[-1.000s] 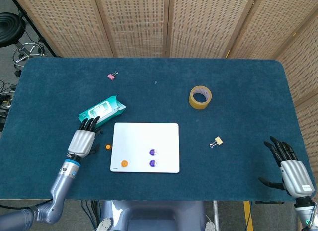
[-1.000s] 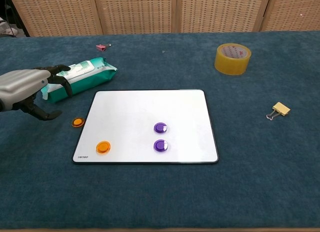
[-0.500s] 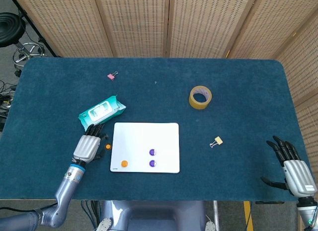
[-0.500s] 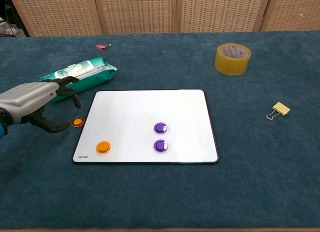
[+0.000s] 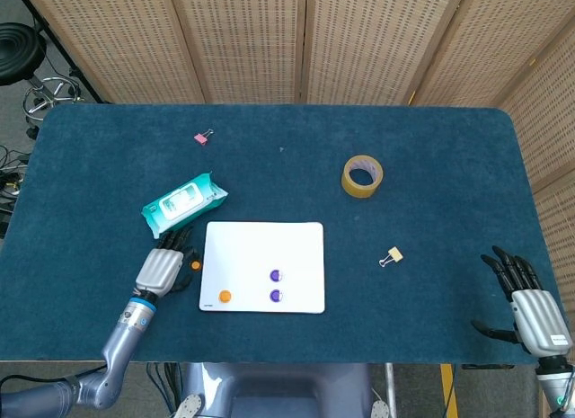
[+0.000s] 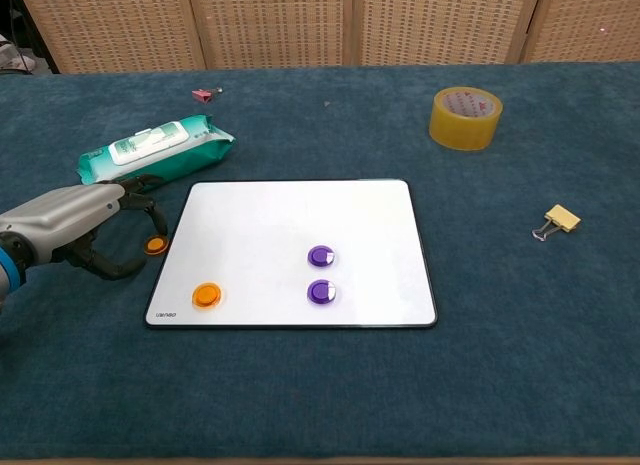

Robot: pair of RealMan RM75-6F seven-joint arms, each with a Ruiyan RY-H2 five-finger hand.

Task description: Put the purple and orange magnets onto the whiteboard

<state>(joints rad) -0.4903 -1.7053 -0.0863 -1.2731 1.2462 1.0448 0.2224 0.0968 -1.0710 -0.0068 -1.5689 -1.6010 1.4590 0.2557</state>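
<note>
The whiteboard lies flat near the table's front. Two purple magnets and one orange magnet sit on it. A second orange magnet lies on the cloth just off the board's left edge. My left hand is right beside it, a finger arched over it and the thumb below it; the magnet still rests on the table in that gap. My right hand hovers at the front right corner, fingers spread, holding nothing.
A green pack of wet wipes lies just behind my left hand. A roll of tape stands at the back right. A yellow binder clip and a pink clip lie further off.
My left hand has drawn back from the wipes pack toward the table's front and come down around the loose orange magnet. The right hand has barely shifted.
</note>
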